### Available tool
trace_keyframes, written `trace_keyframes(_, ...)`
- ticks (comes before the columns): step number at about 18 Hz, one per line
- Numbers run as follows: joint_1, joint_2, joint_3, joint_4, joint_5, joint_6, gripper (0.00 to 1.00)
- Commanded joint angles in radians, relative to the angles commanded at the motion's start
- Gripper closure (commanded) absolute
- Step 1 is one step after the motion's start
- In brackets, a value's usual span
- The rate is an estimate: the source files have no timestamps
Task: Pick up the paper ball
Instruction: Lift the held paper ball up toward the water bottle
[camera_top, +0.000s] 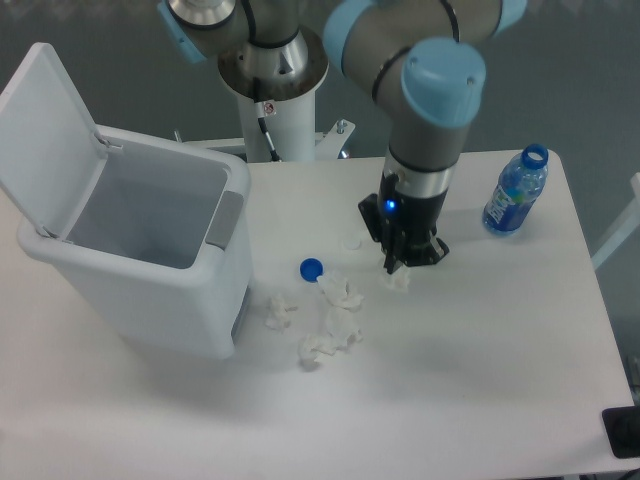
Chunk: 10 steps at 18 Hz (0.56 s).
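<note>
White table (520, 330): carrying everything in play, bin at the left, bottle at the far right edge.
Bin (140, 250): standing lid-up and open-mouthed, waiting beside the scattered wads.
Arm (425, 130): hanging over the middle of the table with the wrist pointing straight down.
Water bottle (515, 192): standing capped, well apart from the action.
Gripper (400, 268): fingers looking drawn close together, clenching a small white wad at their tips.
Paper ball (397, 281): sitting pinched at the fingertips, seemingly riding clear of the table, right of the loose wads.
Loose wads (330, 325): lying in a cluster between bin and gripper, one more (278, 310) near the bin wall.
Blue cap (311, 268): resting just beside the cluster.
Step in hand: by my read, the lift is underway with the ball secured.
Next move: calling for a steady grip and more height, since tissue this light could be slipping free.
</note>
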Motion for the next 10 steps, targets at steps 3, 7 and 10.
trace_keyframes(3,0.002,0.002,0.0,0.0,0.002,-0.002,0.98)
trace_keyframes(7,0.002,0.003,0.0,0.0,0.002,-0.005,0.95)
trace_keyframes(10,0.005,0.003,0.002,0.002,0.0,-0.005,0.96)
